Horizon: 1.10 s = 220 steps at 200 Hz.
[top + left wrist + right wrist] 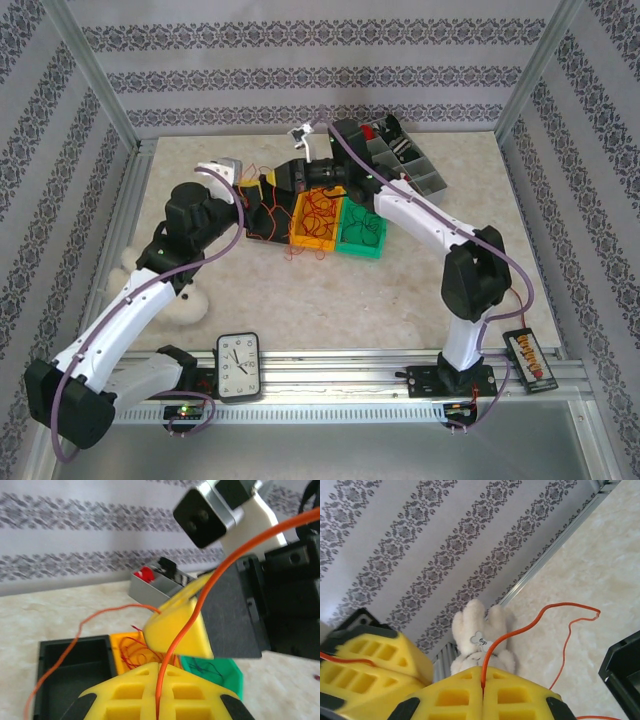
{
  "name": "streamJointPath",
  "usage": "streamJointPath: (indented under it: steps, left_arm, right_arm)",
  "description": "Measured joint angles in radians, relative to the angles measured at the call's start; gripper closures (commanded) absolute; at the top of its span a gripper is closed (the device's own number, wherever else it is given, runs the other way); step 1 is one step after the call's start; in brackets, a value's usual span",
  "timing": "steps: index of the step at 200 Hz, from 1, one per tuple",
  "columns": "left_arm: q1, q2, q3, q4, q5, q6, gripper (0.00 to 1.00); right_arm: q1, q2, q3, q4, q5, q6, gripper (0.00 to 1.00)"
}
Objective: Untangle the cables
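Pinching one orange wire in each arm, you're hovering right by the row of bins at the far middle of the desk (300,330). Your left gripper (158,676) is pressing its jaws together on an orange strand that's curving up and off to the right. Your right gripper (482,679) is doing the same, jaws clamped on a strand that's looping out over the desk, with the plush toy (479,635) sitting behind it. The two grippers are hanging just beside each other, near the black bin (75,662).

Most of the cables (318,212) are lying as a curly red and orange clump in the yellow bin (300,240), and a few loops are spilling over its near rim onto the desk. A few thin strands are sitting in the green bin (358,247) next door. One orange strand is arcing over the black bin's edge. The grey compartment tray (425,170) at the far right is holding small red and black parts.
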Motion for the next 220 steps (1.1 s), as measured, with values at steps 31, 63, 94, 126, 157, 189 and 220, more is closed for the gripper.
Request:
streamJointPath:
  steps: [31,63,94,126,157,189,220]
  left_arm:
    - [0.001,0.052,-0.047,0.001,0.128,-0.029,0.84]
    - [0.001,0.077,-0.109,0.005,0.195,-0.069,0.72]
    - [0.001,0.077,-0.115,0.018,0.217,-0.075,0.65]
    - [0.001,0.088,-0.119,0.048,0.216,-0.075,0.61]
    - [0.001,0.116,-0.134,0.085,0.213,-0.077,0.61]
    - [0.000,0.157,-0.142,0.118,0.217,-0.098,0.65]
    - [0.000,0.178,-0.163,0.163,0.210,-0.129,0.90]
  right_arm:
    - [-0.013,-0.024,-0.074,0.018,-0.039,0.043,1.00]
    - [-0.012,-0.029,-0.140,0.025,-0.057,0.074,1.00]
    - [-0.013,-0.034,-0.171,0.037,-0.070,0.100,1.00]
    - [-0.014,-0.041,-0.175,0.056,-0.082,0.124,1.00]
    - [-0.019,-0.048,-0.178,0.083,-0.096,0.151,1.00]
    - [-0.019,-0.048,-0.186,0.128,-0.101,0.194,1.00]
    - [-0.019,-0.048,-0.201,0.177,-0.113,0.230,1.00]
